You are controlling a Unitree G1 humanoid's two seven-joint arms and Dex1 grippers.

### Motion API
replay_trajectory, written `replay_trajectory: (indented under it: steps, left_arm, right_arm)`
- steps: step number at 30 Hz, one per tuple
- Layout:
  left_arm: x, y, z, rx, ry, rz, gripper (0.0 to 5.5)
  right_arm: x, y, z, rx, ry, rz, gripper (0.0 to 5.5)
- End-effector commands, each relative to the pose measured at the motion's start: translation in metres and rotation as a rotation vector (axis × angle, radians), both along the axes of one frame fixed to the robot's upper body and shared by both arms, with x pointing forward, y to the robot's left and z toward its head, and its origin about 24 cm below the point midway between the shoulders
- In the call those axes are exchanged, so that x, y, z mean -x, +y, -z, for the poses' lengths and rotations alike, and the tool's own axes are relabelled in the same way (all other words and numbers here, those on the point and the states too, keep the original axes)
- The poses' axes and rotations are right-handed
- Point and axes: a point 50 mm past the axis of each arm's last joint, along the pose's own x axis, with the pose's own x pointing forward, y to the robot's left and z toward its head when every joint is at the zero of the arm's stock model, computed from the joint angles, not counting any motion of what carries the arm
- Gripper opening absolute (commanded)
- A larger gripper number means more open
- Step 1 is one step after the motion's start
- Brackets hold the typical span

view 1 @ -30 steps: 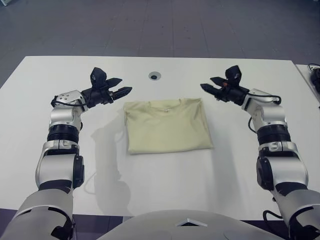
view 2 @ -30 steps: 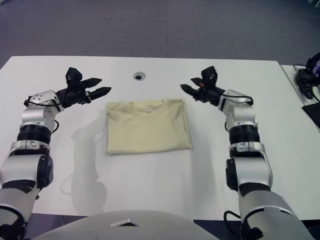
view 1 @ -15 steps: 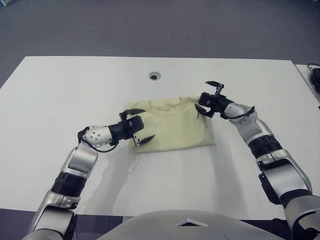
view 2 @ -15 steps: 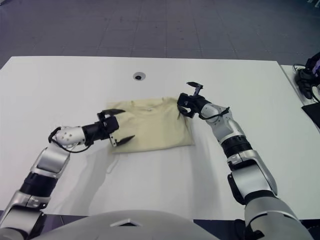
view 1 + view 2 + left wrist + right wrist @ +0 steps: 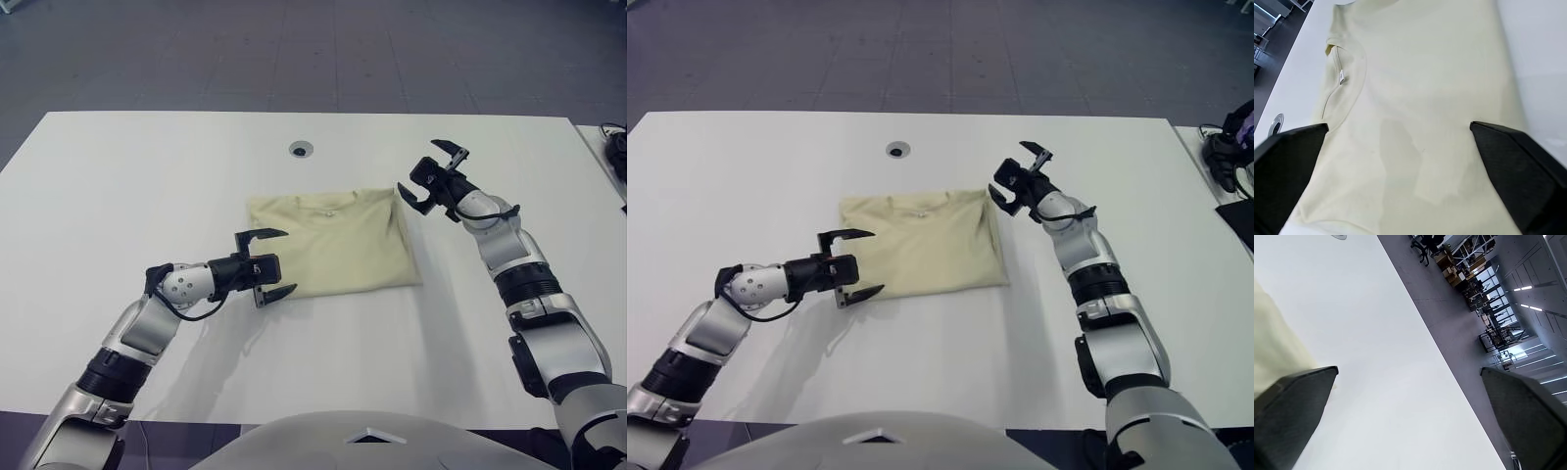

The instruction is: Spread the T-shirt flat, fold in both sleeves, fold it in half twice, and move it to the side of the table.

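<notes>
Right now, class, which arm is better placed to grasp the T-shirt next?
Left, likely: the left gripper has open jaws at the near-left corner of the T-shirt; the right gripper hangs open beside its far-right corner.

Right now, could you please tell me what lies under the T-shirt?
The T-shirt lies folded on the white table. Its lower layers and the table surface beneath are covered, so anything hidden there cannot be seen.

No legible text, numbers or signs. Neck tag (image 5: 1342, 76) inside T-shirt (image 5: 1420, 98) collar: too small to read.
</notes>
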Motion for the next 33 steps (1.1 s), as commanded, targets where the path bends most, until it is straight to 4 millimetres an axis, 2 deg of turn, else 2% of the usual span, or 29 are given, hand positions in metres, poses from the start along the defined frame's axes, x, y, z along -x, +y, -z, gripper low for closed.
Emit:
replay_trajectory:
  steps: [1,5,8,12,18,25,28,33]
  left_arm:
    - [0.008,0.039,0.018,-0.197,0.092,-0.016,5.40]
    - [-0.009,0.062,0.007,-0.274,0.001,-0.040,5.40]
    - [-0.013,0.071,0.004,-0.295,-0.016,-0.043,5.40]
    - [-0.014,0.078,0.004,-0.305,-0.021,-0.047,5.40]
    - [-0.023,0.077,-0.001,-0.304,-0.054,-0.024,5.40]
    - [-0.054,0.073,-0.016,-0.300,-0.172,0.040,5.40]
    - [-0.071,0.067,-0.018,-0.361,-0.202,0.115,5.40]
    - [-0.098,0.043,-0.025,-0.397,-0.267,0.227,5.40]
  right_arm:
    - [-0.001,0.010,-0.016,-0.008,-0.043,-0.071,5.37]
    - [0.011,0.028,-0.014,-0.007,-0.017,-0.197,5.37]
    - [0.023,0.035,-0.016,-0.012,-0.007,-0.276,5.37]
    - [0.032,0.034,-0.003,0.145,0.076,-0.342,5.37]
    - [0.031,0.035,0.023,0.332,0.174,-0.403,5.37]
    - [0.037,0.032,0.022,0.405,0.292,-0.457,5.37]
    - [0.049,0.025,0.019,0.453,0.387,-0.496,5.37]
    - [0.080,0.022,0.012,0.469,0.524,-0.564,5.37]
